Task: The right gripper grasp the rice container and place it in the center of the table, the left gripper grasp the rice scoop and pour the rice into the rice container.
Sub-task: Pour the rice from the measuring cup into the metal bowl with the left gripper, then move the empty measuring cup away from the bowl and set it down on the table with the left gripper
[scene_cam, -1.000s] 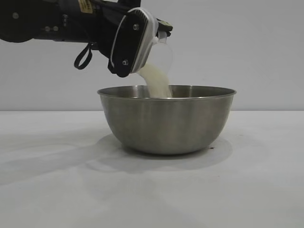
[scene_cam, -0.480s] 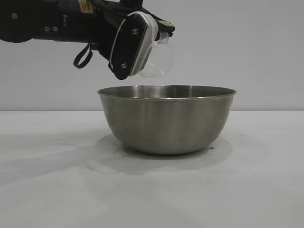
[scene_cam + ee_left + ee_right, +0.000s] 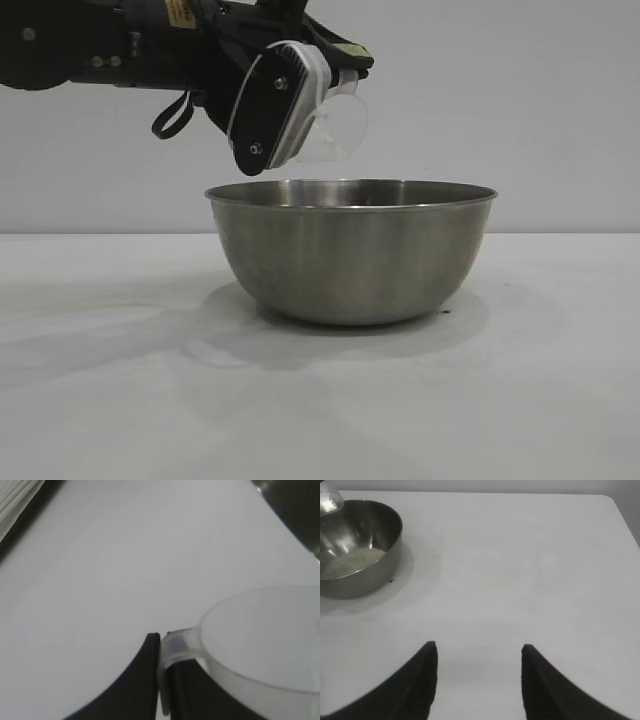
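The rice container [image 3: 350, 255], a round steel bowl, stands on the white table [image 3: 100, 400]. Above its middle my left gripper [image 3: 318, 92] is shut on the loop handle of the rice scoop [image 3: 338, 125], a clear cup that hangs tilted and looks empty. The left wrist view shows the handle pinched between the two black fingers of the left gripper [image 3: 162, 652], with the cup [image 3: 260, 635] beside them. The rice [image 3: 350, 562] lies as a pale layer in the bottom of the bowl [image 3: 395, 527]. My right gripper [image 3: 479, 647] stands open over bare table, well away from the bowl.
The left arm's black body and wrist camera housing [image 3: 270, 105] reach in from the upper left above the bowl. The table's rounded far corner [image 3: 610, 500] shows in the right wrist view. White tabletop [image 3: 520, 555] lies between the right gripper and the bowl.
A second ago rice streamed from the scoop into the bowl. The stream has stopped, the scoop is empty, and the left gripper has turned slightly.
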Controlling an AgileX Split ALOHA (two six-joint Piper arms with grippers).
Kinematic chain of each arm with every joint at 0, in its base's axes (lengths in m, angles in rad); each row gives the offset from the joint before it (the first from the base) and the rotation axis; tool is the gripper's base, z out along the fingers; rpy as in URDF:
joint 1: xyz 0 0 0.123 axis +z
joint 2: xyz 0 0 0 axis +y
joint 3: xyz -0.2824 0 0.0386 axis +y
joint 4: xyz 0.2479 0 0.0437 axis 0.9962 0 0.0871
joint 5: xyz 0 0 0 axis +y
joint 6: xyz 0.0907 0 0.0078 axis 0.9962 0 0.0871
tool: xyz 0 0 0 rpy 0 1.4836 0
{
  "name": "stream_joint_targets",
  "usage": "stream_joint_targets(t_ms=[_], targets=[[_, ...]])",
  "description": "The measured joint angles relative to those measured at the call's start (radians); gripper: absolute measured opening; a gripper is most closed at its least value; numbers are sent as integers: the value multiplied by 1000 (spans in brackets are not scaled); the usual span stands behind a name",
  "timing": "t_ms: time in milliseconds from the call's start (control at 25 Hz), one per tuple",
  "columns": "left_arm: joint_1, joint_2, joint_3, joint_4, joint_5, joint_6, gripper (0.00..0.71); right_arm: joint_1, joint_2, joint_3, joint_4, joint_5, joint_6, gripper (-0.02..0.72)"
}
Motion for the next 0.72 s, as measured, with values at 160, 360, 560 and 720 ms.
stream_joint_targets(t_ms=[160,360,560,720], targets=[[0,0,-2,0,0,10,0,0,0,0,0,0,0,378],[0,0,-2,-49,0,-133,0,0,0,0,0,0,0,378],[0,0,-2,-131,0,-448,0,0,0,0,0,0,0,378],[0,0,-4,-170,0,-652,0,0,0,0,0,0,0,378]])
